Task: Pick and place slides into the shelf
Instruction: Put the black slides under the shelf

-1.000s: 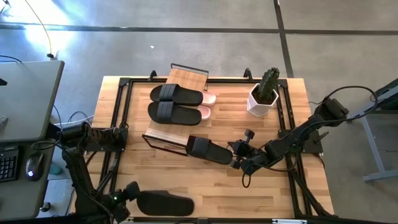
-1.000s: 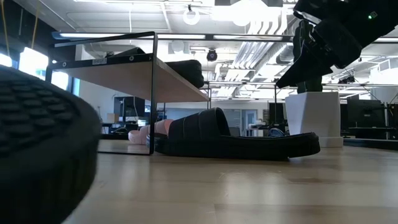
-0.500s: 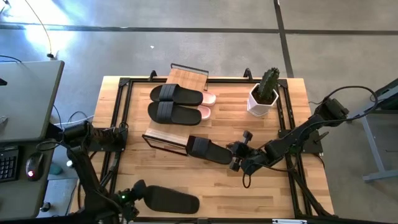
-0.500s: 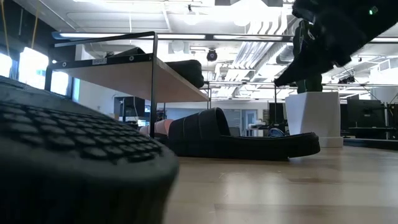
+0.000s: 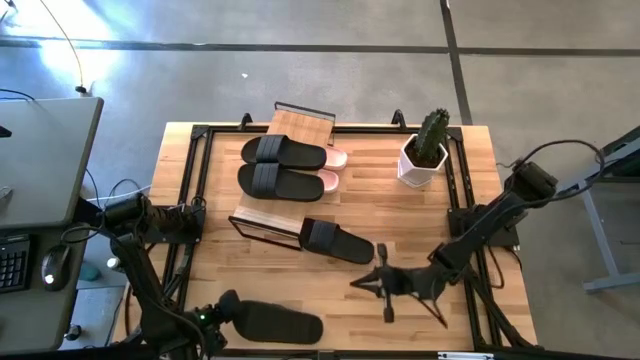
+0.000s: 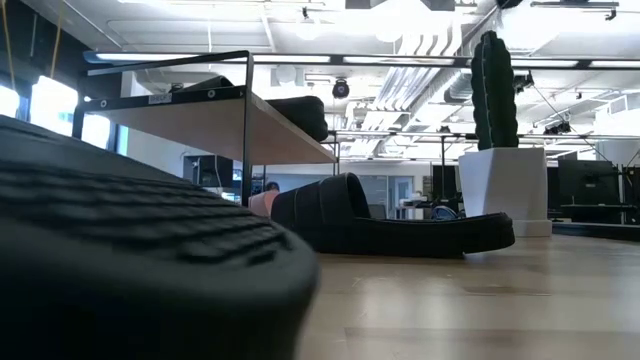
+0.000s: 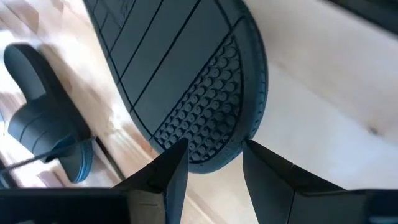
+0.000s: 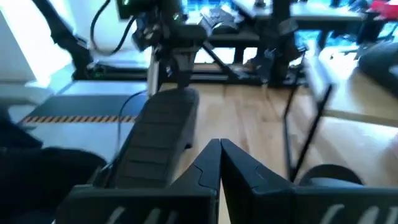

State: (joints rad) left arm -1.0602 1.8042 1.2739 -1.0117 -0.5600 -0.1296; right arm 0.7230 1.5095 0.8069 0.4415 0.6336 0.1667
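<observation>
You've got a light, striped butcher-block table point(image 5: 420, 215) with black rails round the edge; the shelf point(image 5: 290, 125) is the same pale bamboo in a thin black frame; two black slides point(image 5: 283, 152) sit on top of it with pink ones point(image 5: 333, 158) poking out beside them; another black slide point(image 5: 335, 241) lies on the wood; the one at the left gripper point(image 7: 214, 163) has a dark sole point(image 7: 186, 74) with straight grooves and a patch of little round dimples at the end; the cactus point(image 5: 432, 132) is dark green in a white pot point(image 5: 418, 168); both arms are black; the floor is grey.
</observation>
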